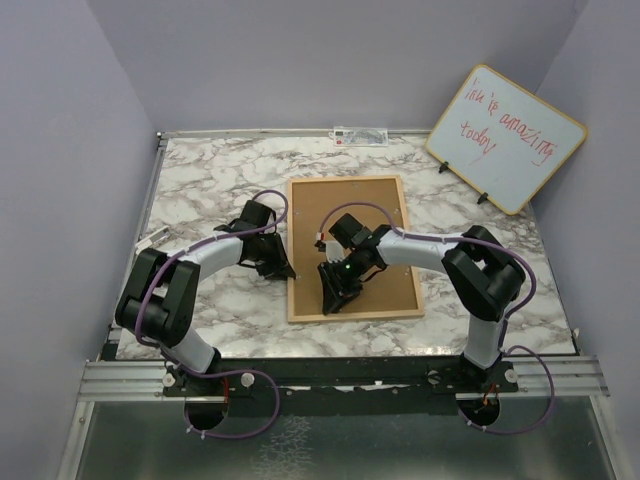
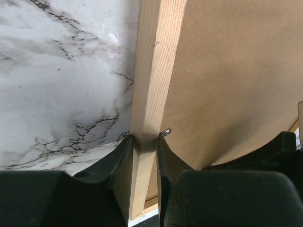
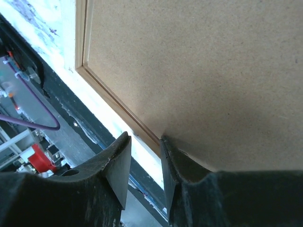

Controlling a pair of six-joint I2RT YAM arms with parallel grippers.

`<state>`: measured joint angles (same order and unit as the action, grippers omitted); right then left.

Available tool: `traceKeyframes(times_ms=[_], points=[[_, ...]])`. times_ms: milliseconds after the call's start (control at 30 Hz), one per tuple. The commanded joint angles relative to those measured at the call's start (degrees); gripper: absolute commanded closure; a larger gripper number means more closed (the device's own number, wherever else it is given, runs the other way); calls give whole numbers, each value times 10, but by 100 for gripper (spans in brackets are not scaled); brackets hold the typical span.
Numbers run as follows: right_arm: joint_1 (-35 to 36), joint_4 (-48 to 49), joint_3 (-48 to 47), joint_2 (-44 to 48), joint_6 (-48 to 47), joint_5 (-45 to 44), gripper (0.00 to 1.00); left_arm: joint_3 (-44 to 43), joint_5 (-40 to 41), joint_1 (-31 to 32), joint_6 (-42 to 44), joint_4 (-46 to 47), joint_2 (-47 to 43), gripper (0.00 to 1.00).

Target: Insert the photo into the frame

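The frame point(image 1: 296, 250) of thin light wood lies face down in the middle of the marble table, a plain brown backing board point(image 1: 350, 215) filling its back. My left gripper point(image 1: 283, 270) is shut across the frame's left rail point(image 2: 154, 71), one finger on the outer side and one on the board side point(image 2: 146, 146). My right gripper point(image 1: 335, 300) is at the frame's near edge. Its jaws point(image 3: 146, 156) stand apart, one fingertip point(image 3: 173, 165) touching the board point(image 3: 199, 71) beside the near rail point(image 3: 118, 106), the other off it. The photo is hidden.
A wood-edged whiteboard point(image 1: 505, 138) with red writing leans at the back right. A small label point(image 1: 360, 134) lies on the table's far edge. Bare marble point(image 1: 210, 190) spreads to the left of the frame. Purple walls close in on three sides.
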<state>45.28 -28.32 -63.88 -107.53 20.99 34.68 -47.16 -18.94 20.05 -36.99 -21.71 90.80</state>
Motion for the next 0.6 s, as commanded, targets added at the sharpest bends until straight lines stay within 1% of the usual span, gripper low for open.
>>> traceKeyframes(times_ms=[0, 67, 233, 367, 467, 567], points=[[1, -158, 15, -17, -23, -132, 62, 4, 95, -20, 26, -4, 26, 77], [1, -169, 8, -10, -23, -139, 60, 4, 95, -21, 28, -4, 28, 77], [1, -180, -24, 6, -15, -115, 58, 5, 95, -21, 36, -4, 37, 77], [-7, -156, -47, 41, 19, -117, 55, 6, 92, -22, 45, -4, 37, 77], [-19, -128, -43, 75, 58, -163, 54, 7, 85, -23, 52, -4, 35, 77], [-32, -117, -34, 95, 102, -245, 52, 5, 77, -24, 57, -4, 33, 75]])
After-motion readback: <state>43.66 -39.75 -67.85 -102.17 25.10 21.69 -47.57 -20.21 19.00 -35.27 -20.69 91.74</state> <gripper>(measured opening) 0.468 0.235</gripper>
